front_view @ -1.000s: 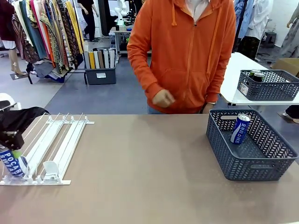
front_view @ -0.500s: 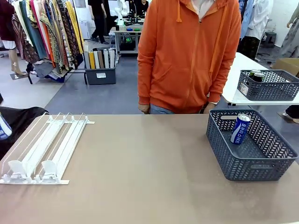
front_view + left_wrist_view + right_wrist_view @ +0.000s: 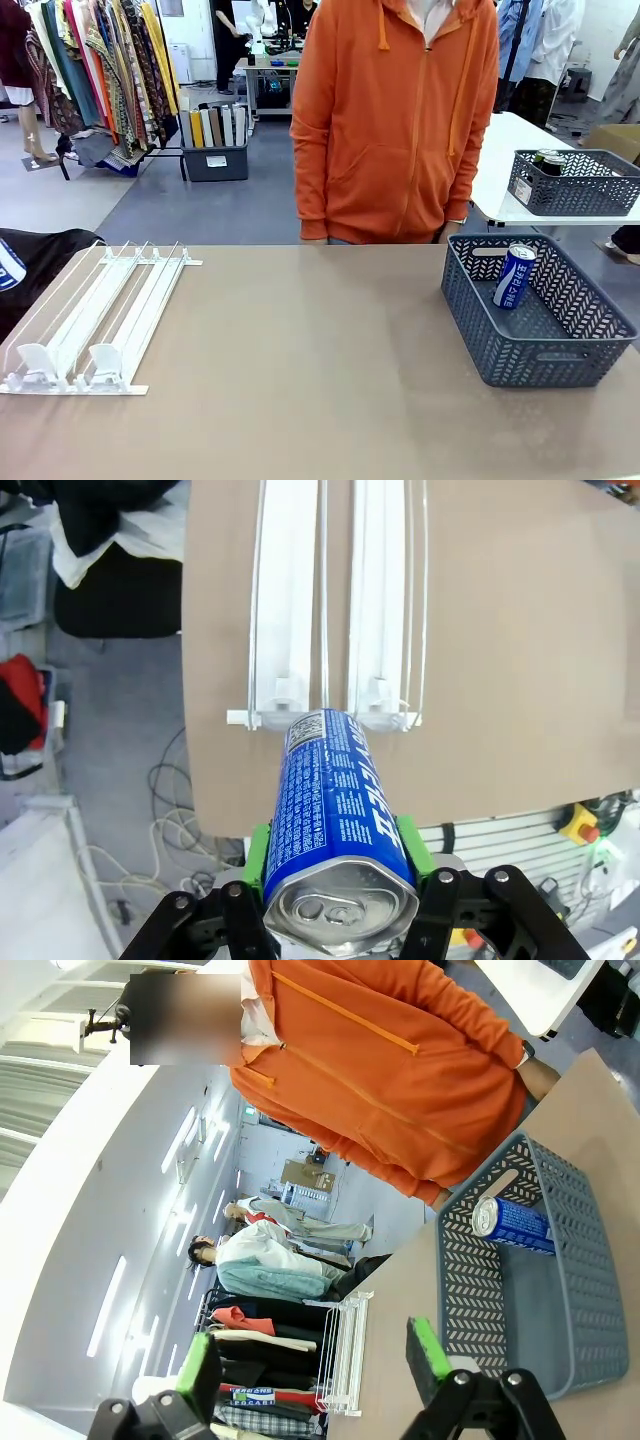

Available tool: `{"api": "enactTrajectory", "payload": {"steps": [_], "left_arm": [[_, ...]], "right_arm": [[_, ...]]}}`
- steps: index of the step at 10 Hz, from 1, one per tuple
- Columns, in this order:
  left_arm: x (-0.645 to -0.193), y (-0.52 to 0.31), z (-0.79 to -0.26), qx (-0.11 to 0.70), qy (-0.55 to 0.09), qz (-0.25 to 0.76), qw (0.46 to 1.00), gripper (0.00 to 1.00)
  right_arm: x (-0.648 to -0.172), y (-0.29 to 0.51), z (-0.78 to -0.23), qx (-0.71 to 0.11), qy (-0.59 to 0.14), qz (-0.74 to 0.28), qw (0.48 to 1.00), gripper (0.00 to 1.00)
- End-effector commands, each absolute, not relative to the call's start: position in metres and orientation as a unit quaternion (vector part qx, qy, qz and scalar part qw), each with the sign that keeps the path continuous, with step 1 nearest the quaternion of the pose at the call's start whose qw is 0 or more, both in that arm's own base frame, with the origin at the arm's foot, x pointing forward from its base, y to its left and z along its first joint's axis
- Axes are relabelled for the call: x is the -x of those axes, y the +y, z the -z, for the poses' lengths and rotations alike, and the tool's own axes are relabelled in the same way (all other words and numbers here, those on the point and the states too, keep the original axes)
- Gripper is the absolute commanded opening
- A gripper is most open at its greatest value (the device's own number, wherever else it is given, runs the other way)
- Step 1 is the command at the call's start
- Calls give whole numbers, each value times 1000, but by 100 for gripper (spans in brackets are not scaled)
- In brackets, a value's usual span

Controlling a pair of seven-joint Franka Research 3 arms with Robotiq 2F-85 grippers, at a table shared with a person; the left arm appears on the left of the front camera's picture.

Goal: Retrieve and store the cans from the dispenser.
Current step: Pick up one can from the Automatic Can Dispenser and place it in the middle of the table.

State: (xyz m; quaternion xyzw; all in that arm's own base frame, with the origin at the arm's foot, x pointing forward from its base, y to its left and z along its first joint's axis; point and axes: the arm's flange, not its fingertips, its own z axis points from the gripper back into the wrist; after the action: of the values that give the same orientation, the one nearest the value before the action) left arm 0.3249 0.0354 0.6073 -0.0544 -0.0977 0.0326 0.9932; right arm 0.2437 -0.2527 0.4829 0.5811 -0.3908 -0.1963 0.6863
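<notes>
A person [image 3: 400,120] in an orange hoodie stands at the far side of the brown table [image 3: 300,370]. The grey basket [image 3: 540,345] sits on the table, well apart from the dispenser [image 3: 95,320], toward the robot's right. A blue can [image 3: 514,276] leans inside that basket. The dispenser's white rails are bare, with two little pusher blocks at the front. The left gripper [image 3: 335,865] is up above the dispenser's front end. Its green pads [image 3: 415,845] squeeze another blue can [image 3: 335,820] from both sides. The right gripper [image 3: 310,1360] has its jaws wide apart and holds nothing.
</notes>
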Motion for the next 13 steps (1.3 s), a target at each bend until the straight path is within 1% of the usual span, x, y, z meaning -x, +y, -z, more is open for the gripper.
{"api": "enactTrajectory", "payload": {"steps": [1, 3, 5, 7, 8, 9, 11, 13], "left_arm": [[-325, 35, -612, 37, -108, -28, 993, 0], [-325, 34, -607, 49, -98, -31, 994, 0], [-353, -12, -602, 84, -112, 16, 990, 0], [-399, -110, -594, 78, -126, 130, 980, 0], [-421, -180, -576, 79, -110, 192, 972, 0], [-433, -238, -555, 89, -81, 235, 965, 0], [-437, -331, -510, 88, -44, 279, 955, 0], [-433, -385, -460, 37, -44, 290, 955, 0]], "right_arm": [[-247, -252, -485, -586, -404, 192, 675, 100], [-247, -252, -485, -586, -404, 192, 675, 100], [-247, -252, -485, -586, -404, 192, 675, 100], [-247, -252, -485, -586, -404, 192, 675, 100], [-247, -252, -485, -586, -404, 192, 675, 100], [-247, -252, -485, -586, -404, 192, 675, 100], [-247, -252, -485, -586, -404, 192, 675, 100], [-247, -252, -485, -586, -404, 192, 675, 100]]}}
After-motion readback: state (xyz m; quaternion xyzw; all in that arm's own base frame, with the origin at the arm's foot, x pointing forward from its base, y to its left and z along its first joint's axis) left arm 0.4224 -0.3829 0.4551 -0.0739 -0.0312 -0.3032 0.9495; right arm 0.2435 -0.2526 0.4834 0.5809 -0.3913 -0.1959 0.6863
